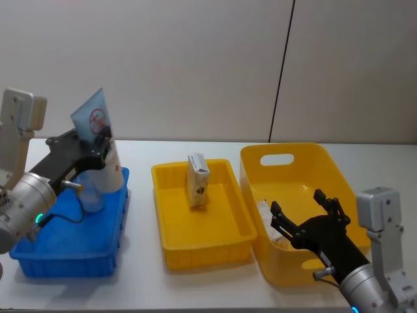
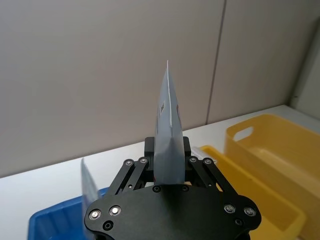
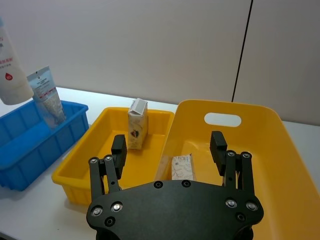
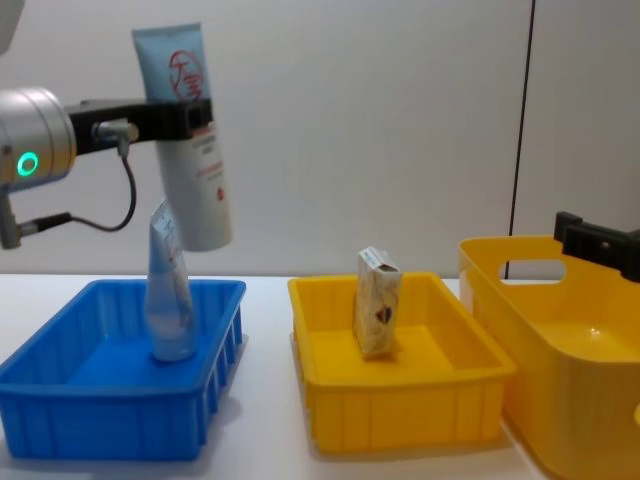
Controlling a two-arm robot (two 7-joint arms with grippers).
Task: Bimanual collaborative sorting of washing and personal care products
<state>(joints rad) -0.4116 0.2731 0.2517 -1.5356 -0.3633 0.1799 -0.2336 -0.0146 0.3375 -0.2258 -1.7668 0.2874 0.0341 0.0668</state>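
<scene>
Pale blue tube [image 4: 193, 170], red print; blue tray [image 4: 100, 405]; yellow tray [image 4: 400, 408].

Bright, even light falls from overhead; in the head view, soft shadows hug the blue tray [image 1: 65, 264] at 8 o'clock.

Two pale blue-white squeeze tubes with red print: a raised tube [image 4: 190, 150] and a standing tube [image 4: 170, 300], both at nine o'clock in the head view. Two cream-beige cartons: an upright carton [image 1: 197, 180] at the centre, a second carton [image 3: 182, 167] at four o'clock. Two shallow trays, one blue tray [image 1: 65, 266] and one yellow tray [image 1: 208, 253]. One yellow basket [image 4: 580, 400] with a handle hole.
</scene>
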